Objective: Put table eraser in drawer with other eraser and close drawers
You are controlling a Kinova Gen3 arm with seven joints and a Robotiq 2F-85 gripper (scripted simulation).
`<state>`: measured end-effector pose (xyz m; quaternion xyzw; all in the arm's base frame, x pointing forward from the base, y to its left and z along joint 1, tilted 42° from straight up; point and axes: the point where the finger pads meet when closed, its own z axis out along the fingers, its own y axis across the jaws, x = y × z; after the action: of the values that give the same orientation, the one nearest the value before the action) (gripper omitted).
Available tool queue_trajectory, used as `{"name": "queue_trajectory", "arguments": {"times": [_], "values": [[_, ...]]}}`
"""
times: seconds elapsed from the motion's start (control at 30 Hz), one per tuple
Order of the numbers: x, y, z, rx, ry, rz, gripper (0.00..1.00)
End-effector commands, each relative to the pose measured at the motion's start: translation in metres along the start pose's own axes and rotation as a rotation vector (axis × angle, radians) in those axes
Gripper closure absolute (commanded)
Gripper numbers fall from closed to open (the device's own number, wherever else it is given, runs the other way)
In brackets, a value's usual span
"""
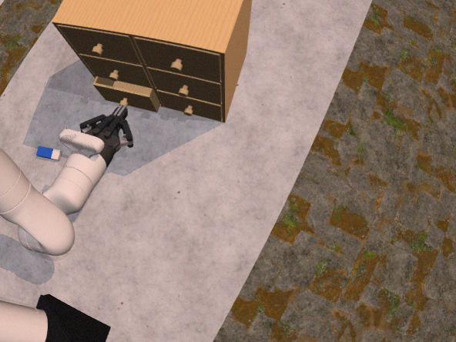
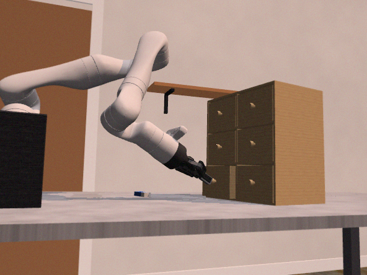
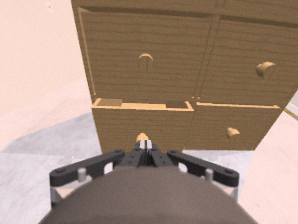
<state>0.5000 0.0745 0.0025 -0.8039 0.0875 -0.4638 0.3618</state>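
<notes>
The chest (image 1: 162, 42) stands in the upper left of the top view, on the grey desk (image 1: 185, 216), with six dark drawer fronts in two columns. Only the bottom left drawer (image 1: 127, 93) sticks out a little from the front; a narrow strip of its light wooden rim shows, and the other five look flush. The gripper (image 1: 120, 112) is just below this drawer in the frame, its fingers pressed together with nothing between them, and their tips are touching or almost touching the small round knob (image 1: 123, 102); I cannot tell which.

The eraser (image 1: 48, 152), blue with a white end, lies flat on the desk at the left edge of the top view, close beside the white forearm (image 1: 78, 173) and well apart from the chest. Between the eraser and the drawer stands only the arm itself.

The exterior view shows what the top view does not: the arm slopes down from a black pedestal (image 2: 20, 158) at the left, and a brown wall shelf (image 2: 192, 90) hangs behind the chest. The wrist view looks into the narrow gap of the drawer, but the inside is too dark and small to tell what it holds. The eraser is outside the wrist view.
</notes>
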Motion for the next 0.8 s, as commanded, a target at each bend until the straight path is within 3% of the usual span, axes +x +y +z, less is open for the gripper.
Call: {"name": "queue_trajectory", "arguments": {"times": [0.0, 0.77], "values": [[0.0043, -0.0008, 0.0056, -0.001, 0.002, 0.003, 1.00], [0.0082, -0.0011, 0.0144, 0.001, -0.001, 0.005, 1.00]]}}
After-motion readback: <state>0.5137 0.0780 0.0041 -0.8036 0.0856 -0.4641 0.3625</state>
